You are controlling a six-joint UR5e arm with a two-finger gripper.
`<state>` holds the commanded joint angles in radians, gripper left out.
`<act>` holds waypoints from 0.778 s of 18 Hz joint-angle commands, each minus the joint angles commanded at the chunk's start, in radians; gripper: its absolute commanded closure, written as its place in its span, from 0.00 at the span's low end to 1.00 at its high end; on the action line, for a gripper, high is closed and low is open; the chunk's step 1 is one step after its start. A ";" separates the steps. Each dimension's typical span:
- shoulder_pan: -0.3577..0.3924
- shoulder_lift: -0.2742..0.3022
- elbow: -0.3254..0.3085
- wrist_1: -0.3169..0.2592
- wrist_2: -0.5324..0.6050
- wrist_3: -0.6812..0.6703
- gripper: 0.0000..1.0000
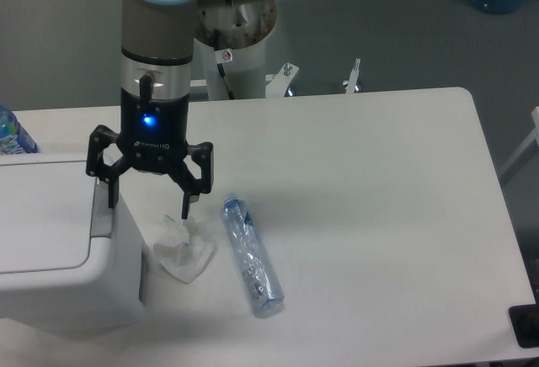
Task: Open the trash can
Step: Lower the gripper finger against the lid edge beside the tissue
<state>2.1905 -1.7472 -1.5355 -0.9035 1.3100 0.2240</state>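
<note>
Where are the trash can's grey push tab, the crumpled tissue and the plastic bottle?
grey push tab [102, 213], fixed camera, middle of the tab.
crumpled tissue [184, 251], fixed camera, centre of the wad.
plastic bottle [250, 256], fixed camera, mid-body.

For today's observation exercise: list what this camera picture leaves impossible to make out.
- Trash can: its left side and front are cut off by the frame edges.
- Grey push tab: whether the end effector touches it; one finger overlaps it.
- Bottle: label print too small to read.
- Crumpled tissue: top partly behind a fingertip.
</note>
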 joint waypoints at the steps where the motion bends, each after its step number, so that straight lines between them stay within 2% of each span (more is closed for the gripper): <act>1: 0.000 0.000 0.002 0.000 0.000 0.000 0.00; 14: -0.008 -0.014 0.002 0.000 0.000 0.000 0.00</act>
<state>2.1829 -1.7610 -1.5340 -0.9035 1.3100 0.2240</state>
